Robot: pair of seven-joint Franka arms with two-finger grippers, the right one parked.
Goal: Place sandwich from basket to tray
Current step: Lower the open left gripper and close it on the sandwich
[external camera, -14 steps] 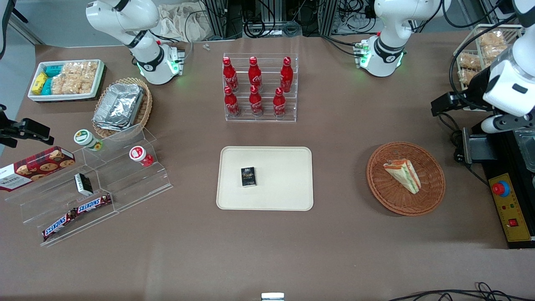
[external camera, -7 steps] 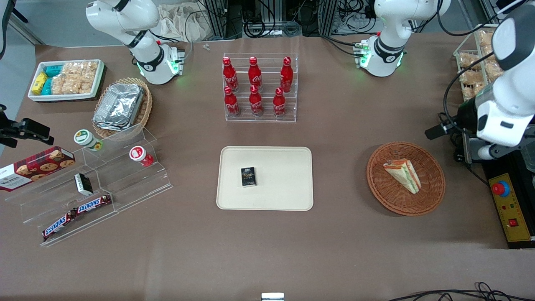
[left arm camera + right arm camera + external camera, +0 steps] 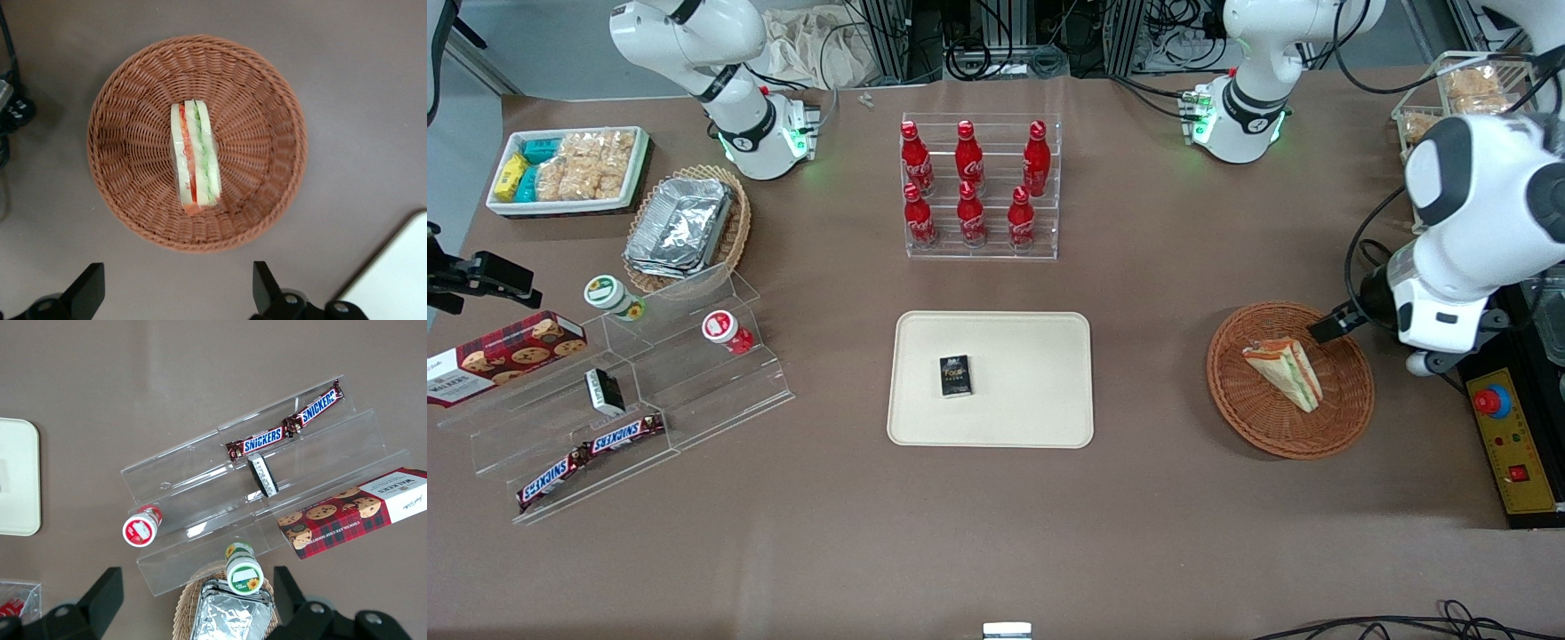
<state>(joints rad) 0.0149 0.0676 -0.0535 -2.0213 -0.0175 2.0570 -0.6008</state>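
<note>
The sandwich, a wrapped wedge with orange and green layers, lies in the round reddish-brown wicker basket. The left arm's gripper hovers above the basket's rim, on the edge toward the working arm's end of the table. In the left wrist view the sandwich rests on its side in the middle of the basket. The gripper is open, its black fingers spread wide over bare table beside the rim, holding nothing. The cream tray sits mid-table, its corner also showing in the wrist view.
A small dark box lies on the tray. A clear rack of red cola bottles stands farther from the camera than the tray. A control box with a red button sits beside the basket, toward the working arm's end.
The left arm has swung down and toward the basket. Its gripper, earlier off beside the control box, now hangs over the basket's rim. The sandwich has not moved.
</note>
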